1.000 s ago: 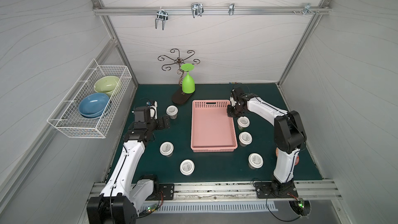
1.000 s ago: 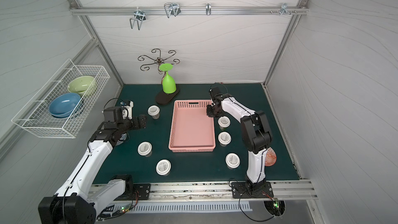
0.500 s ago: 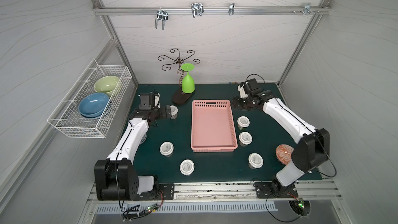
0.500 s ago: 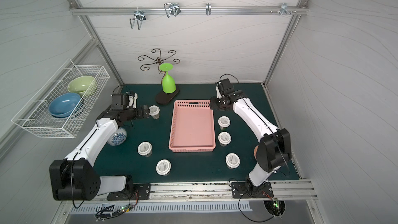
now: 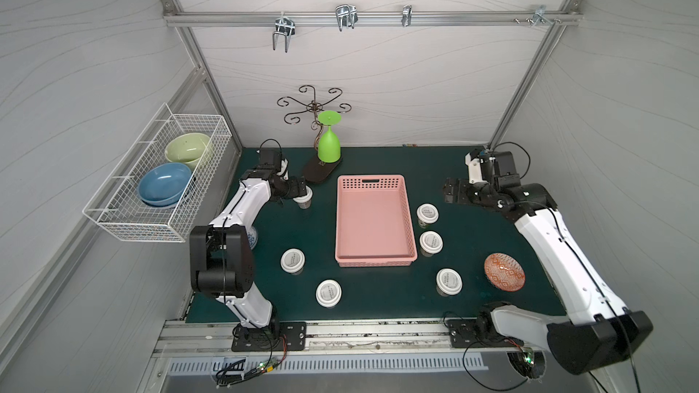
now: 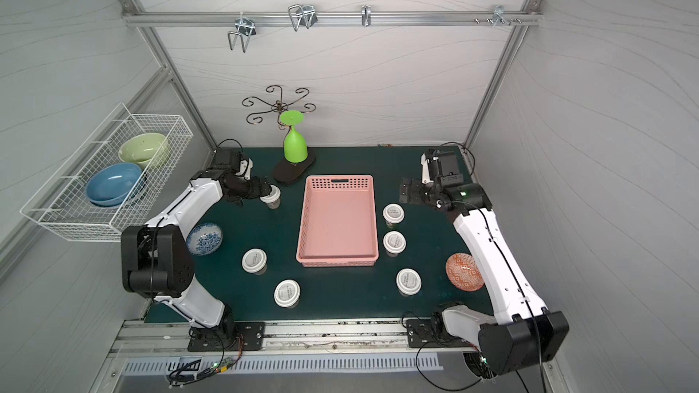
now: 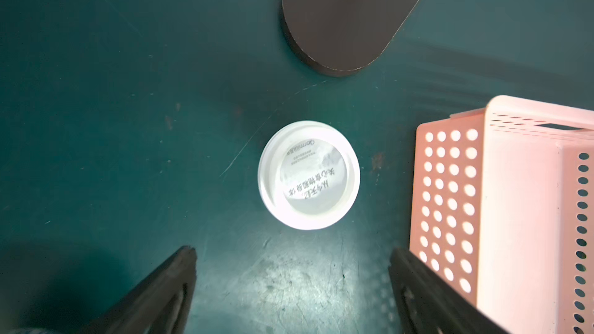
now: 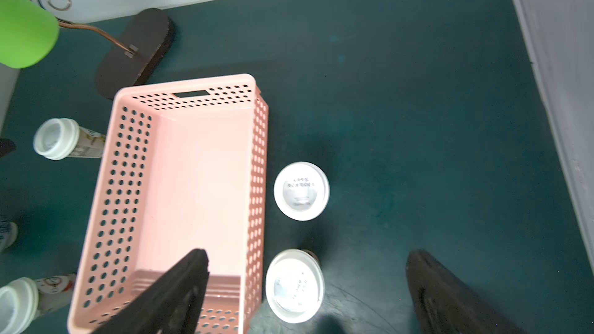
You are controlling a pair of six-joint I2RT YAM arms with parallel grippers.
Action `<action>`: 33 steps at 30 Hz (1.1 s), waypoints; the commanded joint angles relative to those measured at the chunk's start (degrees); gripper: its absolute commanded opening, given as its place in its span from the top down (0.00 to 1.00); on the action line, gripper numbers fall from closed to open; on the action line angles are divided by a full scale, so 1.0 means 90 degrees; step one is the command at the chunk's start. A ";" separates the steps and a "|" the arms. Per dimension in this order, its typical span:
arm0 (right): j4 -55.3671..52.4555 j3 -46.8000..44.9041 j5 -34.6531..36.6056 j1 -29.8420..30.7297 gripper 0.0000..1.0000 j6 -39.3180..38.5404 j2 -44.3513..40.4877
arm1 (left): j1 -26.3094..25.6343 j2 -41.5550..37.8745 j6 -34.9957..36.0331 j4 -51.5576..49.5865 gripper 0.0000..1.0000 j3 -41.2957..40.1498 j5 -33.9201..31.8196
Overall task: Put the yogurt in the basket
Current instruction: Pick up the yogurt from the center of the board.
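The yogurt is six small cups, all upright on the surface [image 5: 378,296]. None is in the basket [image 5: 351,183], which lies empty. One cup [image 7: 308,175] sits just ahead of and below the left tool [image 7: 292,252], centred on the gap between its jaws. Those jaws stand wide apart and hold nothing. The basket's corner is near one finger, and a stand base [image 7: 353,17] lies beyond the cup.

The right tool [image 8: 307,252] is also spread wide and empty, held high off the basket's side. Below it are a second cup [image 8: 294,285] and a third [image 8: 301,191], both just beside the basket wall. A fourth [image 5: 292,260], fifth [image 5: 328,293] and sixth [image 5: 448,281] stand well back from either tool.

These cups look light. The white lid seems stiff and overhangs a thin printed body. That body would likely give under a hard squeeze and, being smooth, could slip. The best hold is probably across the body just under the lid's rim, so the rim catches on the fingers. A modest squeeze should do, with the cup kept upright.
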 commanded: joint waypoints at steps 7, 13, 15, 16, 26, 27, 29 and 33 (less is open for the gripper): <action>0.0603 -0.1536 0.0727 0.0175 0.01 -0.0769 -0.1265 | -0.0045 0.0773 -0.0203 -0.0103 0.02 0.0711 0.0626; 0.0839 -0.1792 0.1205 0.0498 0.01 -0.1081 -0.1497 | -0.0045 0.1135 -0.0245 -0.0152 0.01 0.0888 0.0727; 0.0935 -0.1907 0.1311 0.0598 0.01 -0.1153 -0.1579 | -0.0045 0.1256 -0.0286 -0.0139 0.01 0.0965 0.0813; 0.0985 -0.1975 0.1347 0.0630 0.01 -0.1212 -0.1623 | -0.0045 0.1330 -0.0300 -0.0160 0.02 0.1019 0.0866; 0.1236 -0.2394 0.1814 0.0900 0.01 -0.1470 -0.2044 | -0.0045 0.1658 -0.0282 -0.0199 0.12 0.1193 0.1065; 0.1237 -0.2397 0.1842 0.0921 0.01 -0.1479 -0.2056 | -0.0045 0.1681 -0.0285 -0.0198 0.13 0.1197 0.1061; 0.1237 -0.2407 0.1876 0.0946 0.01 -0.1504 -0.2059 | -0.0045 0.1705 -0.0293 -0.0208 0.14 0.1212 0.1037; 0.1255 -0.2424 0.1924 0.0965 0.01 -0.1526 -0.2075 | -0.0040 0.1701 -0.0320 -0.0214 0.17 0.1222 0.1036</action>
